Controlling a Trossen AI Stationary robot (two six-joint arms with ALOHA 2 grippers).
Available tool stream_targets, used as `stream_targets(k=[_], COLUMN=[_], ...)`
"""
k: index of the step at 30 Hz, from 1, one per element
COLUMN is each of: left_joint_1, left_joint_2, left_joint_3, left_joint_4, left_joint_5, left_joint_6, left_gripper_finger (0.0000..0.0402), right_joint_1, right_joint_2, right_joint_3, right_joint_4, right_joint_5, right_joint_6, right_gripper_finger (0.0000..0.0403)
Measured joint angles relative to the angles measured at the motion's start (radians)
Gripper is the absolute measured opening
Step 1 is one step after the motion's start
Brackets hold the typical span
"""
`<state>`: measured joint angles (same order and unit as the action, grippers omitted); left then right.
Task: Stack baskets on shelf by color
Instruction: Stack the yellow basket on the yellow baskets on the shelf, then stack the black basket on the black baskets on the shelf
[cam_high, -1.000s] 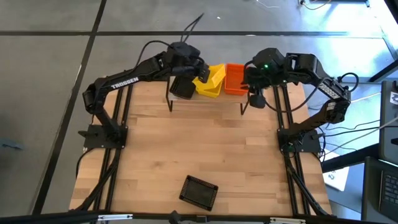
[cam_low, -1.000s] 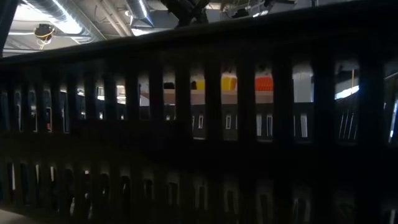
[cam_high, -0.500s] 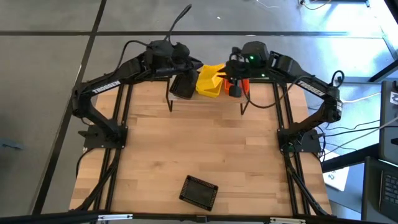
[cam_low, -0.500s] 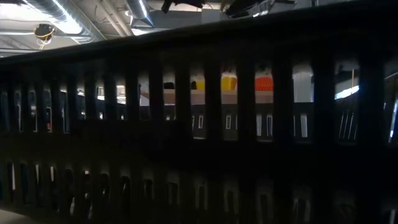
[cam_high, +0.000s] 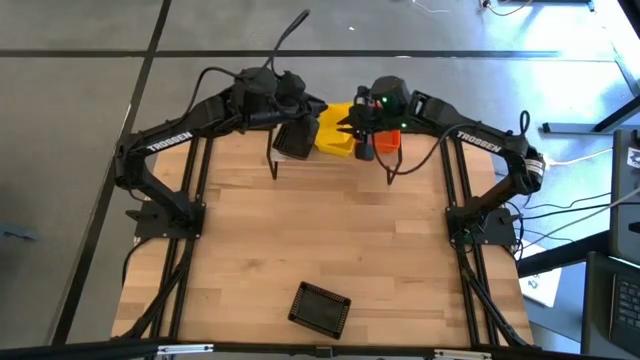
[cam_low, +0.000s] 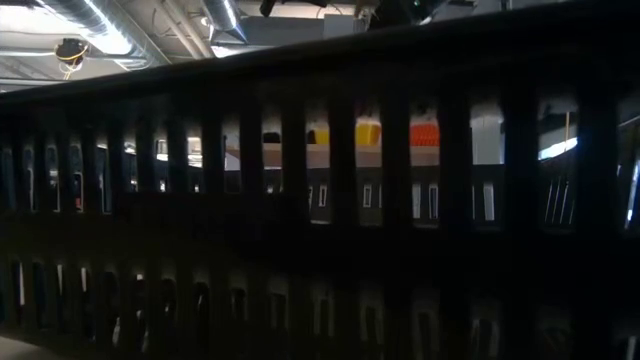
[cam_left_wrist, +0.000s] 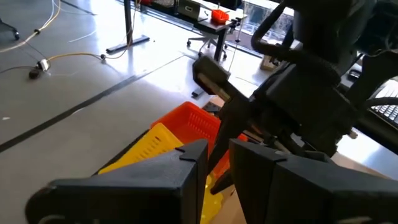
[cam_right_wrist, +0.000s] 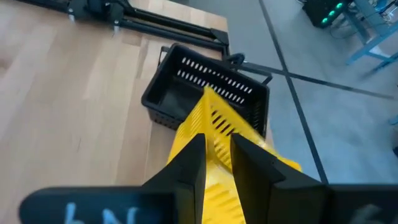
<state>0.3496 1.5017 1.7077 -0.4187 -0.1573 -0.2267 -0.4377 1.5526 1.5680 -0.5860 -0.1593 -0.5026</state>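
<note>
A: Where is the yellow basket (cam_high: 335, 136) found?
B: It is seen tilted on the shelf (cam_high: 330, 160) at the far edge of the surface (cam_high: 330, 240), between a black basket (cam_high: 293, 140) and an orange basket (cam_high: 388, 143).
A: What is held by the right claw (cam_right_wrist: 217, 144)?
B: Nothing; its nearly closed fingers are at the yellow basket.
A: And the left claw (cam_left_wrist: 217, 152)?
B: It is positioned by the black basket, just beside the yellow one; whether anything is gripped cannot be told.
A: Is anything else noted?
B: A second black basket (cam_high: 320, 308) is seen near the surface's front edge, well apart from the shelf.
</note>
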Motion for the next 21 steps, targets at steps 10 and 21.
stream_targets(k=[10,21], left_joint_1=[0.000,0.000], left_joint_2=[0.000,0.001], left_joint_3=[0.000,0.000], left_joint_4=[0.000,-0.035], left_joint_5=[-0.017,-0.017], left_joint_6=[-0.001,0.000], left_gripper_finger=[0.0057,0.0057], right_joint_1=[-0.005,-0.005], right_joint_2=[0.000,-0.048], right_joint_3=[-0.008,-0.008], right_joint_4=[-0.075,-0.139], right_joint_5=[0.001,-0.026], right_joint_6=[0.000,-0.003], right_gripper_finger=[0.0073,0.0069])
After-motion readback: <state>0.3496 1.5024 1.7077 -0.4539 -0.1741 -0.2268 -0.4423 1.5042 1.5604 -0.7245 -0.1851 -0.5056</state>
